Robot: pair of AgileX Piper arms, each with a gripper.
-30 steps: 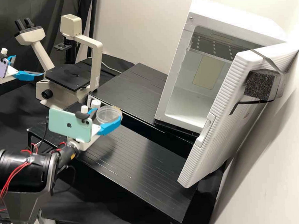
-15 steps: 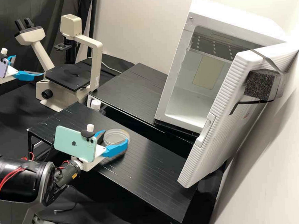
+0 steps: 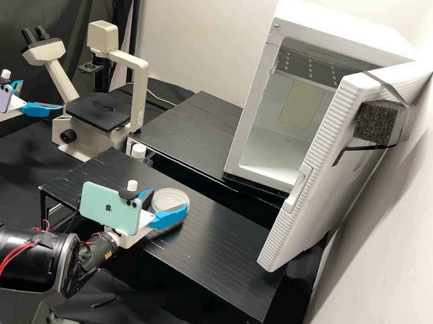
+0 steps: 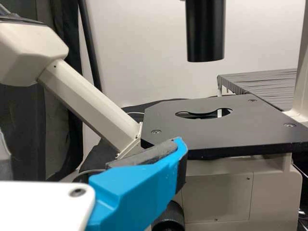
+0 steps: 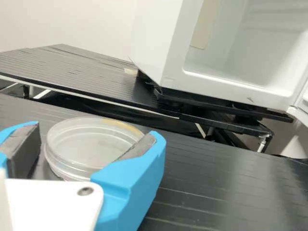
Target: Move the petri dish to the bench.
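Two blue fingers [image 5: 129,182] of the right gripper [image 5: 96,131] are standing apart around the petri dish [image 5: 86,147], which is resting between them on the bench [image 5: 216,180], so placing is looking done, with only backing away remaining.

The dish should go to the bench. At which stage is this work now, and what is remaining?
Carrying looks done: the dish appears to rest on the bench. In hand is the release: the right gripper stands around the dish, open, with a gap beside it. Remaining, probably: drawing this gripper clear.
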